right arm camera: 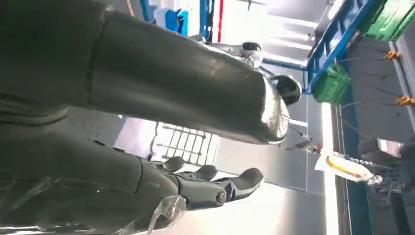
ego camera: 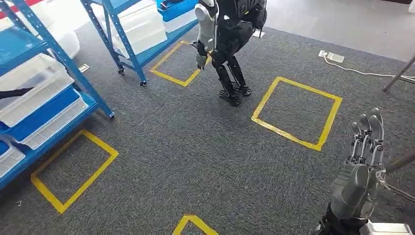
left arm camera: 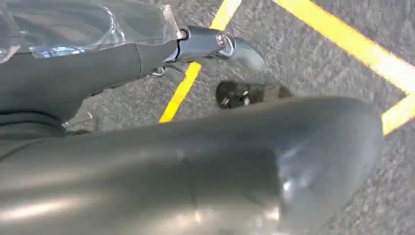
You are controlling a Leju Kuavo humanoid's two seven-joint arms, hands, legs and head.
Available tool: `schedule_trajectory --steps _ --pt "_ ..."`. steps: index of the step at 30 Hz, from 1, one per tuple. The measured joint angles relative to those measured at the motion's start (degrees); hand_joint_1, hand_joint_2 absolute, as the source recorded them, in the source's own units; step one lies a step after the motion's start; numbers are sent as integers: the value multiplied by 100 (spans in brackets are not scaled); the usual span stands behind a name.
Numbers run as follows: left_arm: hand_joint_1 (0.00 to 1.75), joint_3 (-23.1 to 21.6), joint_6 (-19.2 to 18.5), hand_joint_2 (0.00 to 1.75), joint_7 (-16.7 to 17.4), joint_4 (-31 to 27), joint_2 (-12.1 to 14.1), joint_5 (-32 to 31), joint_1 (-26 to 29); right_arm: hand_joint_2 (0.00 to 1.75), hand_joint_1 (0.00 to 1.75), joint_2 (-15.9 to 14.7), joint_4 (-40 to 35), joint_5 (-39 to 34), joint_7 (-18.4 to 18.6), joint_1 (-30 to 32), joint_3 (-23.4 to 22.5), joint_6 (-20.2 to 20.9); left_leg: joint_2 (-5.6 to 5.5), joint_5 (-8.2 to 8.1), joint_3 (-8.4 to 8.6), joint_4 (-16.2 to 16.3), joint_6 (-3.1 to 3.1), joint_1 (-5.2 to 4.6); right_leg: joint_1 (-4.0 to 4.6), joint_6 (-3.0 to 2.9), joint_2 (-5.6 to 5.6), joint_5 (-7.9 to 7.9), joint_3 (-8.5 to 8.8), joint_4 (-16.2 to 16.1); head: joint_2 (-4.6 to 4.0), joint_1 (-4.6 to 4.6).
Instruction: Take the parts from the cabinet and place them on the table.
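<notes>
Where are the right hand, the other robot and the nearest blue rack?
Right hand [ego camera: 364, 147], head view, on its raised fingers.
Other robot [ego camera: 226, 39], head view, on its dark torso.
Blue rack [ego camera: 90, 90], head view, on its slanted front post.

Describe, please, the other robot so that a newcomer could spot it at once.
On the grey carpet, look between the far blue rack and the right-hand yellow square. There stands a dark two-legged robot, the only standing figure, one foot beside another yellow square.

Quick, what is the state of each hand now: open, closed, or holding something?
Left hand: cannot be told.
Right hand: open, fingers extended, holding nothing.
</notes>
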Motion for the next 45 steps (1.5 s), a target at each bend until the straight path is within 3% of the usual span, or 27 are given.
schedule_trajectory --steps 2,3,5,6,7,11,12,13,15,17,18,20,21,22,24,26,27,28,30,32,33,34,36,38,42,43,45 --pt "0 -9 0 0 0 0 -11 0 9 0 0 0 0 0 0 0 0 15 9 -132 -347 647 9 8 56 -25 -141 -32 34 0 0 0" --pt "0 -11 0 0 13 0 -11 0 22 0 0 0 4 0 0 0 0 15 9 -30 -325 543 52 -1 86 -36 -199 -50 63 0 0 2" --pt "0 -11 -4 0 20 0 -11 -2 29 0 0 0 4 0 0 -3 0 20 41 492 112 -357 219 -103 137 -16 -304 -97 178 -32 0 0" --pt "0 -11 -7 0 17 0 -11 -2 19 0 0 0 4 0 -2 -10 0 28 152 788 395 -941 345 -200 150 -22 -359 -108 268 -105 2 0" --pt "0 -11 -7 0 15 2 29 -4 13 0 0 0 4 2 -2 -9 0 33 434 964 624 -1448 500 -340 142 -29 -412 -105 347 -188 0 2" --pt "0 -13 -28 0 -6 2 42 -18 -37 0 0 0 4 4 61 -88 0 39 363 814 759 -1774 575 -377 250 -14 -636 -152 395 -252 0 -2" --pt "0 -15 -33 0 -9 2 31 -18 -7 0 0 -2 2 6 100 -101 -4 42 326 888 914 -1947 475 -240 261 -17 -595 -222 417 -213 0 -4" --pt "0 -17 -44 0 -9 2 20 -18 7 0 0 0 2 9 140 -106 -4 41 248 898 957 -1957 426 -240 254 19 -280 -326 367 1 0 7" --pt "0 -20 -44 0 11 2 7 -15 -27 0 0 -18 2 51 185 -84 -4 22 121 892 955 -1938 438 -225 233 34 -49 -805 -163 1058 0 4" --pt "0 -24 -42 0 48 2 -4 -13 -37 0 0 -17 2 68 219 -51 0 -4 -34 885 948 -1924 431 -204 198 100 -25 -1032 -661 1873 0 7" --pt "0 -26 -39 0 65 2 -9 -13 -26 0 0 -17 2 68 236 -51 0 -9 -113 876 956 -1910 416 -181 177 142 -23 -938 -710 1866 2 7" --pt "0 -26 -24 0 103 2 -11 -13 -3 0 0 -17 2 83 243 -49 0 -24 -270 825 953 -1813 336 -98 108 249 11 -422 -433 1118 2 4" --pt "0 -26 -15 0 103 2 -11 -13 4 0 0 -17 2 85 249 -42 0 -24 -357 766 929 -1708 255 -63 25 349 169 -128 -165 523 2 0" --pt "0 -26 -4 0 103 2 -2 -13 -1 0 0 -17 4 98 249 -24 0 -28 -428 716 854 -1601 182 -72 -111 471 517 -63 -52 198 4 2" --pt "0 -28 2 0 101 2 9 -15 -8 0 0 -17 7 103 269 -17 0 -33 -514 665 770 -1524 207 -69 -94 203 435 -24 -50 140 2 -2" --pt "0 -28 4 0 101 2 11 -15 15 0 0 -11 7 114 271 -18 0 -33 -562 726 732 -1596 213 -70 -92 83 284 4 -84 145 2 -2" --pt "0 -31 11 0 101 7 37 -13 32 0 0 -11 13 114 275 -23 0 -33 -593 695 725 -1539 191 -49 -127 63 191 5 -74 140 2 2" --pt "0 -33 7 0 101 7 11 -17 34 0 0 -11 13 114 273 -23 2 -33 -324 546 600 -1295 152 -67 -100 15 154 8 -49 117 2 0" --pt "0 -31 11 0 101 7 13 -13 14 0 0 -11 13 120 262 -22 2 -31 -35 113 154 -353 64 -8 -69 4 18 8 -24 96 0 0" --pt "0 -33 0 0 101 7 2 -15 7 0 0 -13 13 118 267 -20 2 -31 25 -172 -334 554 51 14 -38 10 -142 -16 -18 96 0 2" --pt "0 -35 0 0 101 7 -2 -15 17 0 0 -13 13 118 267 -21 2 -31 29 -131 -376 586 64 14 -20 9 -210 -32 2 89 0 2" --pt "0 -35 0 0 101 7 -4 -18 26 0 0 -13 13 118 267 -21 2 -31 32 22 -263 333 106 1 7 11 -278 -44 45 66 0 2" --pt "0 -37 0 0 101 7 -4 -17 22 0 0 -11 13 118 267 -27 2 -31 105 514 260 -694 268 -76 56 -3 -409 -61 179 -30 2 2" --pt "0 -37 0 0 98 7 9 -18 -4 0 0 -13 13 118 267 -30 0 -31 586 776 757 -1576 463 -267 85 -11 -517 -73 324 -159 0 0" --pt "0 -61 0 0 92 5 -4 -20 -20 0 0 -13 13 118 267 -77 2 -28 365 725 915 -1766 244 -225 201 3 -765 -242 451 -179 2 2" --pt "0 -72 -2 0 92 4 -20 -20 19 0 0 -22 13 118 267 -71 -7 -28 304 761 969 -1796 203 -170 146 44 -529 -285 473 -90 2 4" --pt "0 -89 -7 0 92 7 -24 -24 1 0 0 -31 13 129 267 -66 -4 -26 198 766 976 -1795 284 -162 172 76 -113 -740 33 847 2 7"
